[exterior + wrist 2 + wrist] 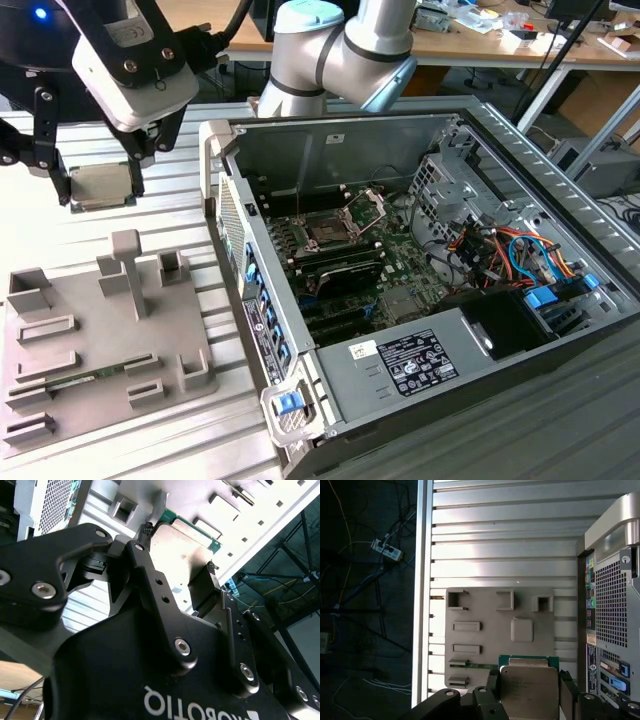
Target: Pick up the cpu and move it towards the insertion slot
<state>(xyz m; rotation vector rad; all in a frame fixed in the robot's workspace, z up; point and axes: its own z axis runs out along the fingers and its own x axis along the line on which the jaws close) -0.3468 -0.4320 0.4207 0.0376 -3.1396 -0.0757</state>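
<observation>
Inverted white lettering (197, 706) on gripper (179, 550), illegible label (418, 362) on power supply (345, 398)

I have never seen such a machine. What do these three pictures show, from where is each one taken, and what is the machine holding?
It is a robot arm with a gripper. The exterior view is taken from a camera off the arm; both wrist views come from cameras riding on the arm. On the ribbed table lie a grey tray and an open computer case, with the insertion slot inside. The fingers are shut on the cpu, lifted above the table near the tray.
</observation>
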